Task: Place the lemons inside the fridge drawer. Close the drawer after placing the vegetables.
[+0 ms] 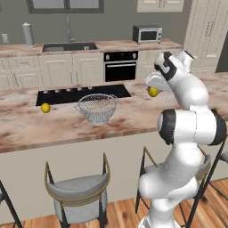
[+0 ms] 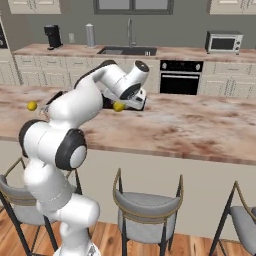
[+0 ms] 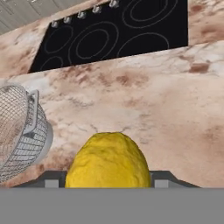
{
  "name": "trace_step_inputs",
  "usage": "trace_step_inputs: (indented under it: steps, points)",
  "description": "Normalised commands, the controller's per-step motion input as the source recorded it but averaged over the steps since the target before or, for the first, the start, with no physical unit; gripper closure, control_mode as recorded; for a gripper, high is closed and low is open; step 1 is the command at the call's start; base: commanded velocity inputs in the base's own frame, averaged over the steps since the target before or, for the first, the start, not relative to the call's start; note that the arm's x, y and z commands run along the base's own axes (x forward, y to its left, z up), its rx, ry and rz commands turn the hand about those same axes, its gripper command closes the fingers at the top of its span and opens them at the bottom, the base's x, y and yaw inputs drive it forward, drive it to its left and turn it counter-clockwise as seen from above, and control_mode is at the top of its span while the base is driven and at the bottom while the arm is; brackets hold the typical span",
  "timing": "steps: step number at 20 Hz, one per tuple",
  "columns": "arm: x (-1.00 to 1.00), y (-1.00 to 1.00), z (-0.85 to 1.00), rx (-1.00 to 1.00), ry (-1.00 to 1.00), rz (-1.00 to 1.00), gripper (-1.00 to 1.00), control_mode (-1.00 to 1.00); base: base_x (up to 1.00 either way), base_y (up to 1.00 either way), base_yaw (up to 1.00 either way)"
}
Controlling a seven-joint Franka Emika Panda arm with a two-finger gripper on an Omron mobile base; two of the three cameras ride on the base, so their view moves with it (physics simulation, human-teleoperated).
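Note:
One lemon (image 1: 153, 92) hangs above the marble island counter, and my gripper (image 1: 154, 90) is shut on it. In the hand view that lemon (image 3: 108, 162) is large and close between the finger tips, over bare counter. From the right the same lemon (image 2: 118, 106) shows under my gripper (image 2: 120, 104). A second lemon (image 1: 45, 107) lies on the counter left of the black cooktop's near corner, also seen far left as a lemon (image 2: 32, 105). The fridge and its drawer are out of view.
A wire-mesh bowl (image 1: 96, 108) stands on the counter (image 1: 133, 113) in front of the cooktop (image 1: 82, 94); the bowl (image 3: 19, 131) is at the left of the hand view. Bar stools (image 1: 78, 193) line the counter's near side. Sink, oven and microwave lie behind.

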Motion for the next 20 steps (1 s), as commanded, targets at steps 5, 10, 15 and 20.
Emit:
trace_step_inputs:
  steps: [5,10,15,20]
  points:
    - [-1.0,-0.02,0.27,-0.04,-0.16,-0.05,1.0,-1.0,0.0,0.0,0.0]
    - [-1.0,0.0,0.04,-0.06,-0.12,-0.04,1.0,-1.0,0.0,0.0,0.0]
    - [-1.0,0.06,0.07,-0.11,-0.03,-0.06,1.0,-1.0,0.0,0.0,0.0]
    - [-0.87,0.22,0.37,-0.14,0.0,-0.1,1.0,-1.0,0.0,0.0,0.0]
